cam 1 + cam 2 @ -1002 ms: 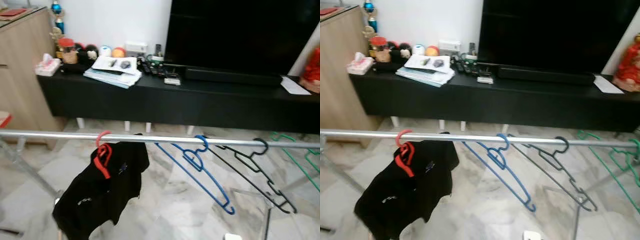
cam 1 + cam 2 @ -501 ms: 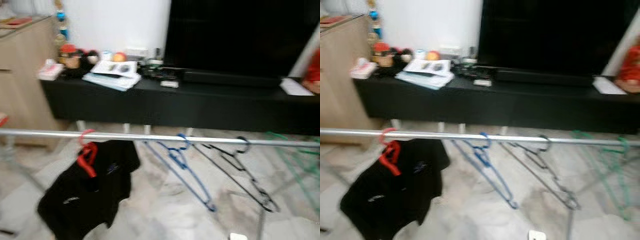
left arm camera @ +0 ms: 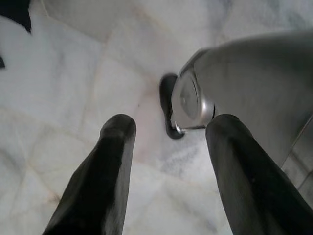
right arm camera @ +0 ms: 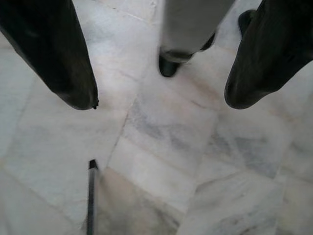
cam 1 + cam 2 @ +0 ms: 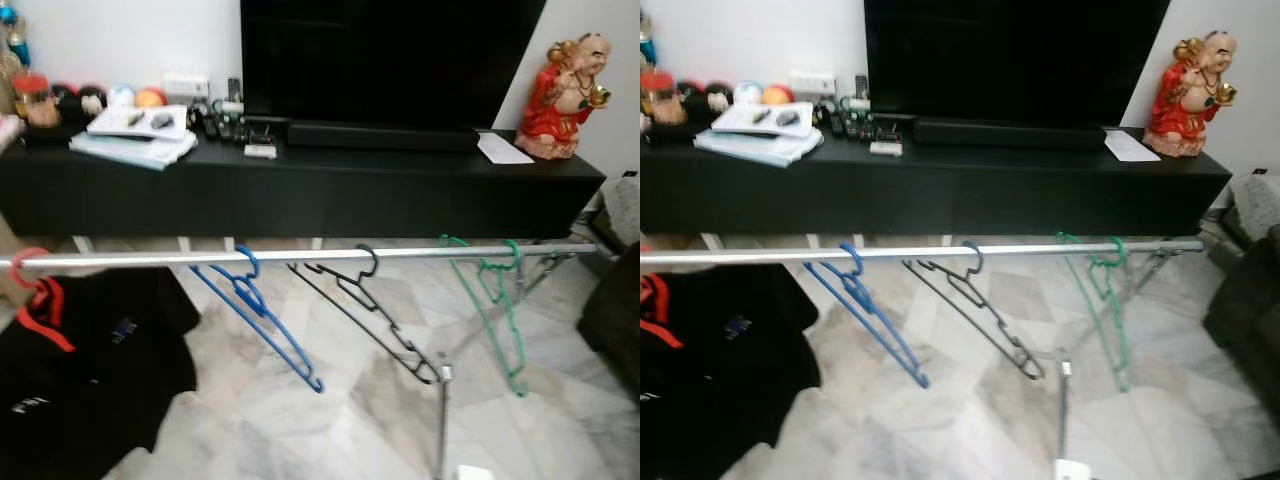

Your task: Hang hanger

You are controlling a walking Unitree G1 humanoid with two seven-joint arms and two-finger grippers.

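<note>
Four hangers hang on the silver rail (image 5: 300,256) that crosses the near scene. At the far left a red hanger (image 5: 33,300) carries a black shirt (image 5: 80,375); a second ago this pair sat nearer the middle, so the head camera has swung to the right, not the clothes. Next comes the blue hanger (image 5: 255,318), then the black hanger (image 5: 368,318), both tilted with their lower ends trailing right. Further right the green hanger (image 5: 490,310) hangs near the rail's end, fully in view now where earlier just its edge showed. Beyond the rail, the black TV console (image 5: 300,190) holds papers (image 5: 135,135) on the left, and a red figurine (image 5: 565,85) on the right has come into view. Marble floor (image 5: 340,420) lies below.

Left gripper (image 3: 168,132) points down at the floor, its two fingers spread wide and holding nothing, beside the robot's silver leg (image 3: 234,83). Right gripper (image 4: 161,98) likewise points at the floor, fingers wide apart, empty.
</note>
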